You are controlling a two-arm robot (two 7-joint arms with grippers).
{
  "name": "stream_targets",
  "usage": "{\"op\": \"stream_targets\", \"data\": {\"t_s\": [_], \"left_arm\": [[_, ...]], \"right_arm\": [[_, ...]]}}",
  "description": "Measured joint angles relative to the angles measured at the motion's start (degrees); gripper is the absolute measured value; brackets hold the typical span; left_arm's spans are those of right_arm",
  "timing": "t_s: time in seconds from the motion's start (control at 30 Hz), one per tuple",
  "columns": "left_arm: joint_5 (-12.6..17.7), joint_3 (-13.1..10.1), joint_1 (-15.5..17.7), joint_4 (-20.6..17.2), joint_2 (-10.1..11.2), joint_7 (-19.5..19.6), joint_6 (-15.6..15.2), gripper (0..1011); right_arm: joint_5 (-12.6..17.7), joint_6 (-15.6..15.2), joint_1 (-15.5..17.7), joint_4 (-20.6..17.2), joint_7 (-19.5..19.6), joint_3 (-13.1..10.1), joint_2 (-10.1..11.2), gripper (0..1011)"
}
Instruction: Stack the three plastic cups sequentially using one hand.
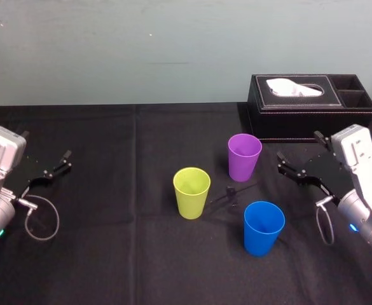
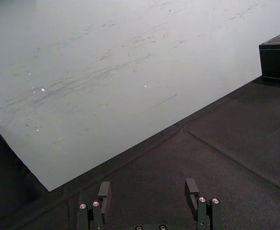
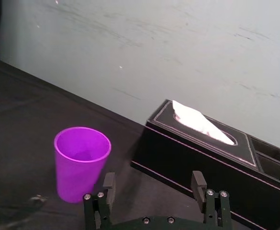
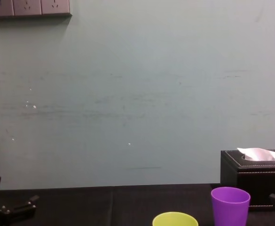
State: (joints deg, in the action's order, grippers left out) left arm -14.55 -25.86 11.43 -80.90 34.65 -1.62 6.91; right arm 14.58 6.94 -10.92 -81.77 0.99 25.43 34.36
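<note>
Three plastic cups stand upright and apart on the black cloth. The yellow-green cup point(image 1: 191, 192) point(image 4: 175, 219) is in the middle, the purple cup point(image 1: 244, 156) point(image 3: 81, 162) point(image 4: 230, 205) sits behind and to its right, and the blue cup point(image 1: 263, 227) is nearest the front. My right gripper point(image 1: 298, 154) point(image 3: 153, 187) hovers open and empty to the right of the purple cup, fingers pointing toward the back left. At the table's left side my left gripper point(image 1: 46, 164) point(image 2: 148, 192) is parked, open and empty.
A black tissue box point(image 1: 310, 105) point(image 3: 207, 155) point(image 4: 255, 176) with a white tissue stands at the back right, just behind the right gripper. A pale wall runs close behind the table. Bare black cloth point(image 1: 109, 210) lies between the left arm and the cups.
</note>
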Motion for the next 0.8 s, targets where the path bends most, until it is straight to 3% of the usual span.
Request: {"op": "stream_targets", "data": {"t_s": [0.3, 0.57, 0.8], "left_arm": [[0.0, 0.0, 0.0, 0.0, 0.0, 0.0, 0.0, 1010], [0.0, 0.0, 0.0, 0.0, 0.0, 0.0, 0.0, 1010], [0.0, 0.0, 0.0, 0.0, 0.0, 0.0, 0.0, 1010]], "right_arm": [[3.92, 1.46, 2.62, -2.87, -4.3, -3.18, 0.79, 1003], [8.2, 2.92, 6.83, -6.84, -9.08, -6.99, 3.48, 1003], [10.23, 4.29, 10.88, -10.09, -12.29, -9.51, 5.83, 1003]]}}
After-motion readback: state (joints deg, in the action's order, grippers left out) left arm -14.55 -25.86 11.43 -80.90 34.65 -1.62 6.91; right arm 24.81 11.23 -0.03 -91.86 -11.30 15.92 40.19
